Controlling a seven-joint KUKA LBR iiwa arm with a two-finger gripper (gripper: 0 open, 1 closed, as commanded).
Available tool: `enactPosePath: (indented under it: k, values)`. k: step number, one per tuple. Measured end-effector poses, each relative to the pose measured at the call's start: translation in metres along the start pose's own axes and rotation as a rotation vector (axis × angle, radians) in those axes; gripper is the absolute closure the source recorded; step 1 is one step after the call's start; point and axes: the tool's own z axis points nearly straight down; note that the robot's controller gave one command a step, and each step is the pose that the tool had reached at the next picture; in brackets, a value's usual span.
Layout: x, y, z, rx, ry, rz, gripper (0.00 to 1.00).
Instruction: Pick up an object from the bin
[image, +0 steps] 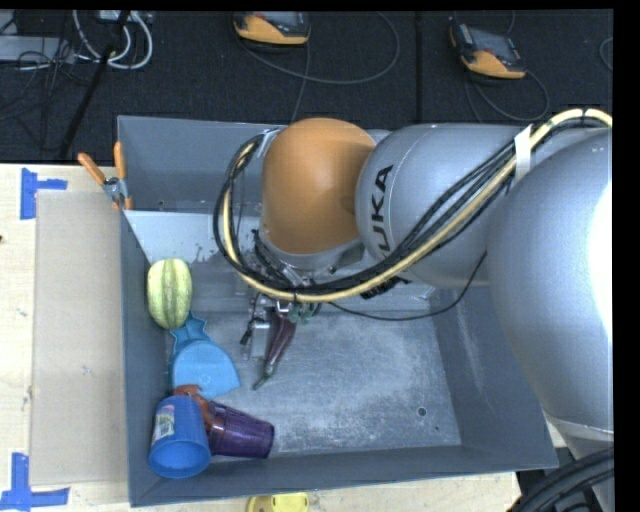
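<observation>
The arm (430, 210) enters from the right and bends down into the grey metal bin (380, 400), with its orange cover (315, 185) and looped cables (235, 215) above the rear left part of the bin. The jaws hang below the cover, taper to a tip over bare bin floor left of centre, and point downward with a slight tilt. Whether the jaws are released or clenched cannot be told, and no item is seen between them. The nearest item is a light-blue scoop-shaped piece (203, 365), lying flat just left of the jaw tip, apart from it. A yellow-green striped gourd (169, 292) lies behind it against the left wall. In the front left corner, a blue cup (178, 437) and a purple cup (240, 435) lie on their sides, touching.
</observation>
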Motion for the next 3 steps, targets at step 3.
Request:
enactPosePath:
  k: [3]
  values:
    - [-0.008,-0.084,0.056,0.0,0.0,-0.416,0.0]
